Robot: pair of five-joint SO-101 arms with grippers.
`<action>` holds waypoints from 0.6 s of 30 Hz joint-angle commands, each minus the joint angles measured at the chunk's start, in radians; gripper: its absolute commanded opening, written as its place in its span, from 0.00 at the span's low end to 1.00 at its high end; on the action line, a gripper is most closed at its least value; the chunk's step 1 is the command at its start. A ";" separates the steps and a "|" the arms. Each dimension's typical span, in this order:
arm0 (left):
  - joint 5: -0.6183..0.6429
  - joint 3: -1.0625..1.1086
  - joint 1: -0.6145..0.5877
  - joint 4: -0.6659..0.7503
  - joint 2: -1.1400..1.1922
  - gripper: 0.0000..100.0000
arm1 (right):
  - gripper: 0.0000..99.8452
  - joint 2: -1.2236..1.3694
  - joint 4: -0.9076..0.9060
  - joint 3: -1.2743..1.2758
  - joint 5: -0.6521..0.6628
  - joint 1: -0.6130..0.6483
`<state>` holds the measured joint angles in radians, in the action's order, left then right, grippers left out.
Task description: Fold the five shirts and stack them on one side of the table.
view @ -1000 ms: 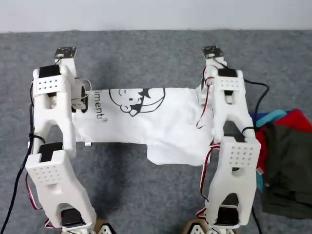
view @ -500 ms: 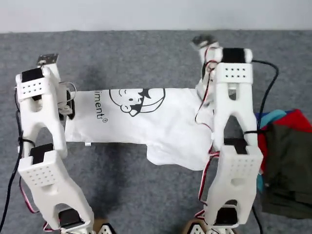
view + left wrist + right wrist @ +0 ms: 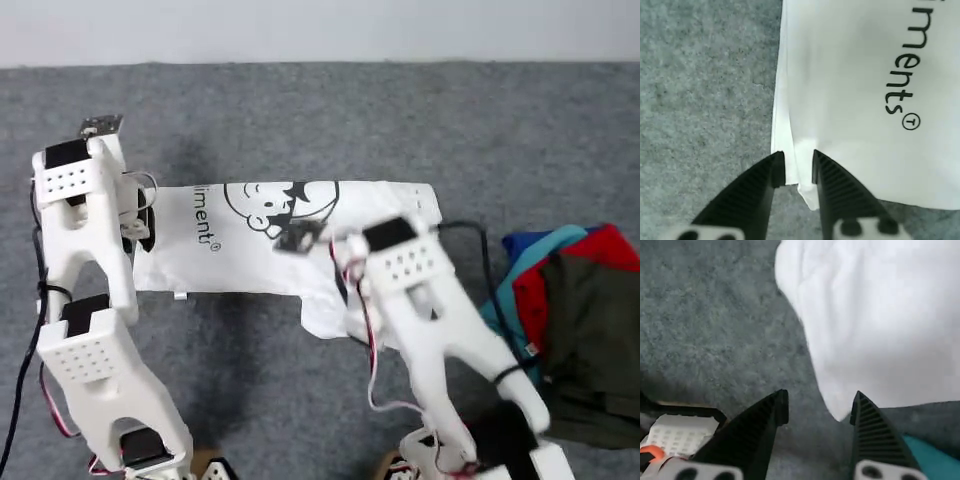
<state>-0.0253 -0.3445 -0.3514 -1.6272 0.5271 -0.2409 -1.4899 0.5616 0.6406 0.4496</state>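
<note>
Your white shirt [image 3: 260, 258] lies half folded across the middle of the desk [image 3: 300, 110]. Its long axis runs side to side between the two arms, so each hand has one end of it. The left hand [image 3: 795, 161] sits at the shirt's left end, fingers set narrow astride the folded edge near a corner. Cloth shows in the slit between them, but I judge that it doesn't have that edge pinched. The right hand [image 3: 820, 400] is partly open and holds nothing. It hangs low over bare desk with the shirt's rounded edge just ahead of its fingertips, one tip almost at a point of the cloth. In the high view the right arm [image 3: 430, 310] reaches slantwise over the shirt's right half, beside the loose flap [image 3: 325, 318] that spills out of the neat band toward the robot. That flap is nearer to your right hand than to your left, so it is likely the right one's job to take it and turn it in while the left pins the other end. Mind the pile of coloured shirts [image 3: 575, 320] on the right side of the desk. Its teal shirt [image 3: 935, 455] lies close to the right hand, and open fingers could catch it instead of the white cloth.
</note>
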 commanded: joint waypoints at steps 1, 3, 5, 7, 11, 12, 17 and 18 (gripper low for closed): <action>-0.015 -0.004 -0.005 -0.005 -0.035 0.10 | 0.21 -0.068 0.108 0.157 -0.005 -0.013; -0.015 -0.004 -0.005 -0.005 -0.035 0.10 | 0.21 -0.074 0.136 0.198 -0.003 -0.033; -0.015 -0.004 -0.005 -0.005 -0.035 0.10 | 0.21 -0.076 0.143 0.216 0.003 -0.050; -0.015 -0.004 -0.005 -0.005 -0.035 0.10 | 0.21 -0.073 0.145 0.222 0.048 -0.070; -0.017 -0.004 -0.005 -0.005 -0.035 0.10 | 0.21 -0.073 0.217 0.222 0.129 -0.159; -0.017 -0.004 -0.005 -0.005 -0.035 0.10 | 0.21 -0.068 0.242 0.222 0.153 -0.182; -0.017 -0.004 -0.005 -0.005 -0.035 0.10 | 0.19 -0.067 0.269 0.256 0.235 -0.217; -0.017 -0.004 -0.005 -0.005 -0.035 0.10 | 0.16 -0.067 0.274 0.273 0.245 -0.217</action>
<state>-0.0253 -0.3445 -0.3514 -1.6272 0.5271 -0.2823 -1.2321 0.8147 0.8462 0.2486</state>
